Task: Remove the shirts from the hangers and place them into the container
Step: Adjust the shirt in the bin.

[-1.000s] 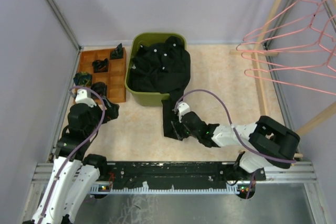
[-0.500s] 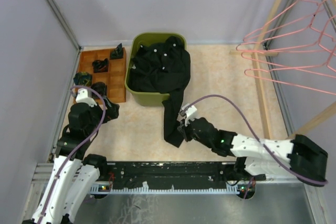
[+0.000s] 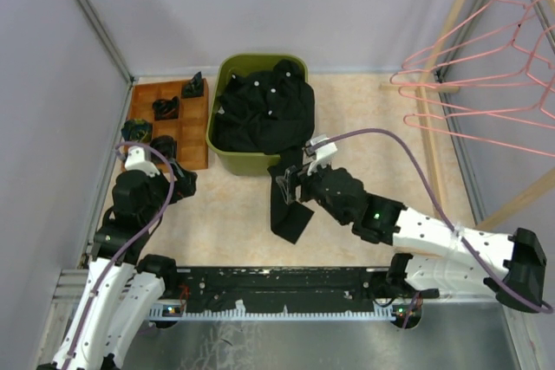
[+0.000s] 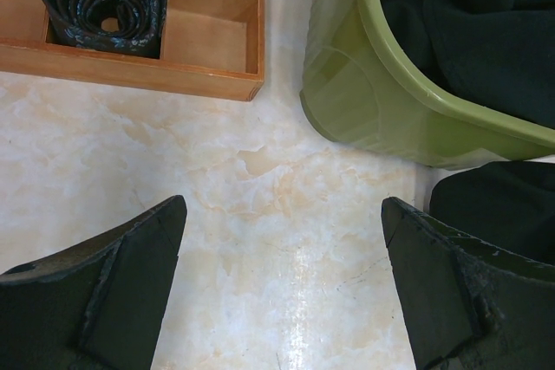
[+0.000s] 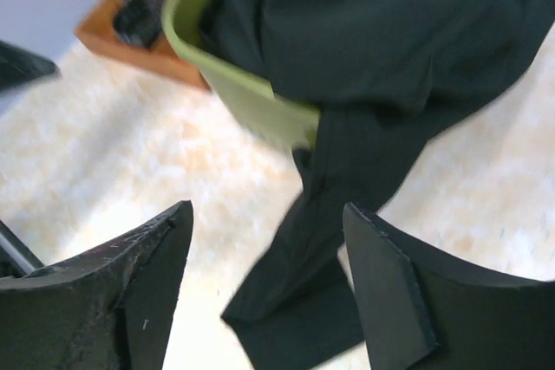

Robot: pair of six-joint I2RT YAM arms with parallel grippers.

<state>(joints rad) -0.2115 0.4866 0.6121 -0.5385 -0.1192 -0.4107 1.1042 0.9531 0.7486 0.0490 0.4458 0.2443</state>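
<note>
Black shirt (image 3: pixel 286 214) trails lengthwise off the container's (image 3: pixel 239 163) near rim, under the right gripper's (image 3: pixel 293 186) open, empty jaws; left gripper (image 4: pixel 282 205) open, farther off.

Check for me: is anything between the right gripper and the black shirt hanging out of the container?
Nothing visible. The right gripper is open above the trailing part of the black shirt, which drapes over the near rim of the container onto the table. Only that rim lies between the cloth and the inside.

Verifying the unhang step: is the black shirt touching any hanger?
Apart. Top view: the shirt lies in the tub, spilling over its rim onto the table; the hangers hang bare far to the right.
</note>
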